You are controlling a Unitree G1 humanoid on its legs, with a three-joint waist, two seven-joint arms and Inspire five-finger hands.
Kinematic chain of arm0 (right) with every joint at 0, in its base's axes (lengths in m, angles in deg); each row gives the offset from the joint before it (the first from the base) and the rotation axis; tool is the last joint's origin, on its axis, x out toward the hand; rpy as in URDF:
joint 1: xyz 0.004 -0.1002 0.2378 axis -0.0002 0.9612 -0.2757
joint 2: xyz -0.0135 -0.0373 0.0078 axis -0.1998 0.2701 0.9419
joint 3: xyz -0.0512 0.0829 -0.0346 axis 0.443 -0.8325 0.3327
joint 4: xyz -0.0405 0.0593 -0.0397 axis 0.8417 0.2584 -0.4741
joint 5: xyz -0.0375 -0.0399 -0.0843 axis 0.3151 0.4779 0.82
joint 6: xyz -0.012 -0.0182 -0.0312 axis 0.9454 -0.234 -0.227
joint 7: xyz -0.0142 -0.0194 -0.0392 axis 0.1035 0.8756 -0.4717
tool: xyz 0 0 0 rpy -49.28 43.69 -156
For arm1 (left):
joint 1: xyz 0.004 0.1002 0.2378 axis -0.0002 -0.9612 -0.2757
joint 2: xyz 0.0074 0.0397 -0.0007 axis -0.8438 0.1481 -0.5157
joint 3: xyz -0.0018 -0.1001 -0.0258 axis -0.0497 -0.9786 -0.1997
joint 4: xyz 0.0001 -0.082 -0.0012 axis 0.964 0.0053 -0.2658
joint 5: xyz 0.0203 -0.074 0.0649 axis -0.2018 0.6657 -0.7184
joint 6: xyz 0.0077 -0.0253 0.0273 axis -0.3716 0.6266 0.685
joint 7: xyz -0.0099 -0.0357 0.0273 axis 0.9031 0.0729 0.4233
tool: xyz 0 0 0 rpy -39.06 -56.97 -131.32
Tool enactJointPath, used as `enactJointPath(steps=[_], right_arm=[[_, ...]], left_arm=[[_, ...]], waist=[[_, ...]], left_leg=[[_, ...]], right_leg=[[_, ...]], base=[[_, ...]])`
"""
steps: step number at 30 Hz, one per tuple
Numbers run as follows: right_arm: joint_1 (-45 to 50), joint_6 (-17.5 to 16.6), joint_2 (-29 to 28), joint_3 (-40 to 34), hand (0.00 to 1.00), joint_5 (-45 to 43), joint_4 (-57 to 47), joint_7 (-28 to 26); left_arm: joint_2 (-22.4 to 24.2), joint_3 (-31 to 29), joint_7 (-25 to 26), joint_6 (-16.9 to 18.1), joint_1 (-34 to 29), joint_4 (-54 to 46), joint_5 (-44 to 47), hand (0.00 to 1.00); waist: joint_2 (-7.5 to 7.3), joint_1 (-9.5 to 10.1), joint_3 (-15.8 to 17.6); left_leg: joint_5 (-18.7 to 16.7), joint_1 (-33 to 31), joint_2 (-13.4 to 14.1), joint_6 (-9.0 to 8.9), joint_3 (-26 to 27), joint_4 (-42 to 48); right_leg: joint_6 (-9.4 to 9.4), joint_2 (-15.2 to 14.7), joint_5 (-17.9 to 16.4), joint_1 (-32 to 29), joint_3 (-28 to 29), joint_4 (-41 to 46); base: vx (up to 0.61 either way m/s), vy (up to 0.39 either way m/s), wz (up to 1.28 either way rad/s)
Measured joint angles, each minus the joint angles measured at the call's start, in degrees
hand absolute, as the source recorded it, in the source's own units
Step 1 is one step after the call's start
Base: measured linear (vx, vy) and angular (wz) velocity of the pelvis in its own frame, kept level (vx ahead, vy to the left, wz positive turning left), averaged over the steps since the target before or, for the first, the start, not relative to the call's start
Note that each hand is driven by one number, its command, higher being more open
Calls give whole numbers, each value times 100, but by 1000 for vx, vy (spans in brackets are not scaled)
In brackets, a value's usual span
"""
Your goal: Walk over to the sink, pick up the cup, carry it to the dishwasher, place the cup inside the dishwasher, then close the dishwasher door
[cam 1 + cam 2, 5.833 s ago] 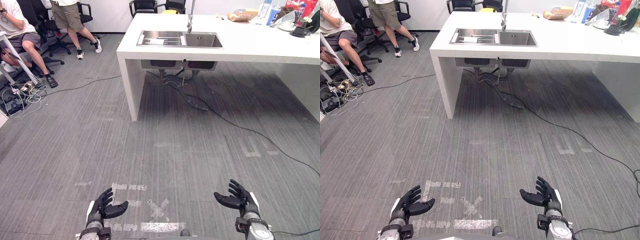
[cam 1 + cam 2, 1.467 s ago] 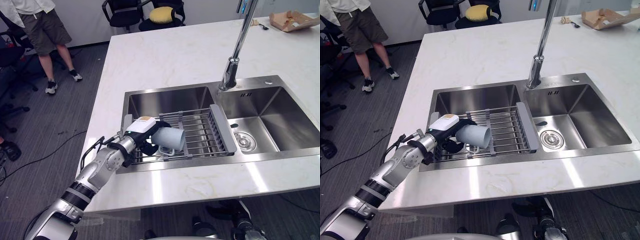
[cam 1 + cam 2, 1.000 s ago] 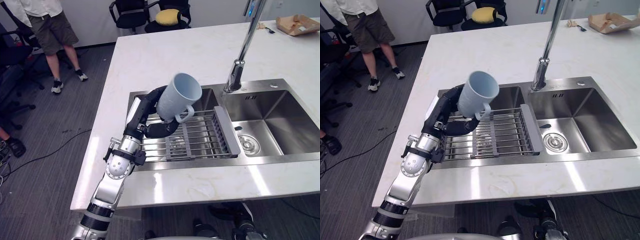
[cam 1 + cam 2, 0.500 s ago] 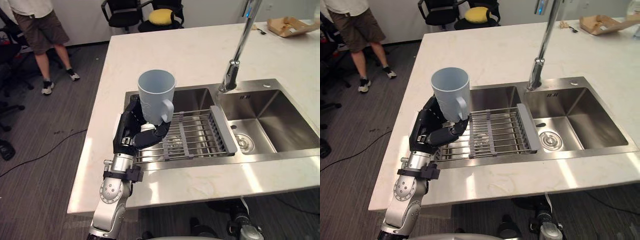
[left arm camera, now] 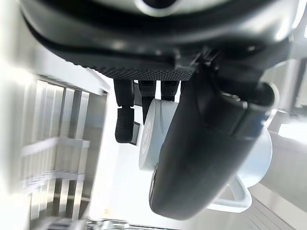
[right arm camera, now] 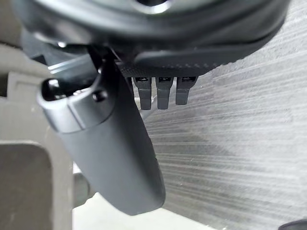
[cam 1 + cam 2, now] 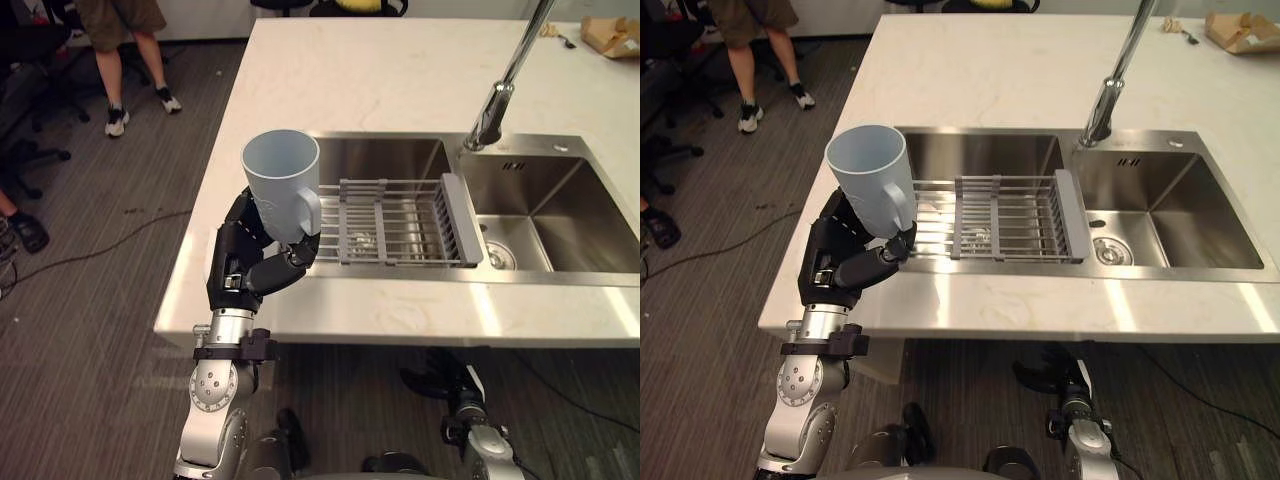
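Cup (image 7: 283, 183) is up in the air: upright, mouth to the ceiling, handle turned toward the sink side. It hangs above the near left corner of the white table (image 7: 350, 70) and touches nothing but the hand.

The left hand (image 7: 250, 270) has it, fingers and thumb curled tight round the lower body, just under the handle. The forearm stands almost vertical in front of the table's near edge, which runs straight across behind the wrist. The table's left edge drops away just beside the hand.

Left of that edge the grey carpet floor (image 7: 90, 330) lies wide open. A person's legs (image 7: 130, 60) stand well off at the far end.

On the other side of the cup is the steel double sink (image 7: 400, 142). A wire drain rack (image 7: 400, 222) lies across the left basin, and a tall faucet (image 7: 500, 95) rises from the back rim between the basins. The cup rides clear of the rack, nothing touching. A cardboard box (image 7: 610, 35) sits on the far right corner, well apart.

The right hand (image 7: 462, 398) hangs low under the table's near edge, over the floor. Its fingers are straight and loose, with nothing in it.
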Motion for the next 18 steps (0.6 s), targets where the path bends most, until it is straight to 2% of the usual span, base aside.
enactJointPath(steps=[1,2,3,4,5,6,7,8,9,10,11,12,13,15,18], right_arm=[[20,-8,-4,-3,90,-58,-3,-1],[108,-44,-8,-83,90,-64,-17,28],[147,-53,-6,-137,90,-63,-32,42],[200,-60,-16,-256,90,-66,-30,94],[231,-59,-8,-305,90,-67,-34,148],[231,-59,-6,-302,90,-67,-39,150],[234,-59,-29,-294,90,-67,-88,146],[247,-60,-52,-298,90,-67,-157,148],[253,-60,-52,-301,90,-67,-181,148],[308,-60,-61,-305,90,-64,-284,146],[341,-62,-63,-307,90,-64,-345,144],[352,-58,-152,-314,90,-63,-330,155],[368,-71,-216,-293,90,-61,-384,112],[421,-68,-298,-293,90,-59,-392,94],[484,-66,-374,-286,90,-54,-390,99]], left_arm=[[1,18,0,0,-90,-1,1,30],[-11,35,-1,2,-121,-11,10,30],[-42,66,-4,3,-112,-24,11,30],[-26,158,-17,8,-116,-62,24,30],[-33,240,-53,15,-116,-76,94,30],[-30,267,-85,19,-116,-78,121,30],[-14,310,-145,20,-112,-76,136,30],[7,399,-190,20,-96,-69,150,30],[29,459,-190,20,-92,-60,172,30],[79,572,-197,19,-71,-10,213,30],[115,613,-209,20,-65,10,225,30],[113,664,-204,55,8,134,224,30],[29,683,-177,53,64,278,224,30],[-52,671,-152,38,101,518,224,30],[-80,666,-128,28,97,617,224,30]], waist=[[9,-8,4],[-3,-32,16],[-31,-73,28],[-50,-83,69],[-29,-93,56],[-30,-117,57],[-25,-180,53],[45,-216,6],[41,-228,5],[141,-286,-60],[211,-337,-110],[150,-318,-190],[123,-312,-232],[130,-326,-243],[107,-314,-255]], left_leg=[[92,5,26,-72,-74,-4],[395,-16,-23,-386,-328,-170],[351,-38,-53,-474,-399,-156],[47,-76,-22,-269,-419,274],[-324,1,-22,-171,-419,740],[-474,87,-27,-187,-420,914],[-837,334,-35,-239,-432,1138],[-1158,639,-34,-335,-454,1237],[-1278,823,-40,-383,-474,1181],[-1410,1226,-91,-509,-556,689],[-1456,1404,-120,-581,-631,272],[-1218,1570,-339,-504,-656,-425],[-1056,1604,-492,-378,-676,-711],[-992,1659,-619,-306,-692,-785],[-983,1696,-733,-289,-651,-815]], right_leg=[[-58,65,39,19,-46,17],[-144,47,87,13,-260,9],[-192,8,108,-16,-366,-4],[-259,-25,150,-59,-511,-15],[-294,-73,203,-111,-605,-14],[-295,-100,235,-115,-633,-16],[-276,-169,304,-157,-726,-25],[-241,-232,365,-229,-803,-2],[-217,-257,396,-263,-835,-3],[-149,-295,447,-317,-950,-6],[-115,-293,466,-373,-1037,1],[-56,-419,535,-551,-1019,40],[26,-515,644,-580,-1040,-39],[121,-612,762,-510,-1046,-142],[214,-688,932,-428,-1003,-319]], base=[[-246,-92,36],[-255,-86,51],[-320,-89,71],[-319,-26,57],[-287,-5,49],[-236,49,41],[-155,79,42],[-128,70,41],[-145,130,46],[-105,128,45],[-151,220,47],[-100,179,32],[-95,169,18],[-66,142,10],[-51,121,-3]])
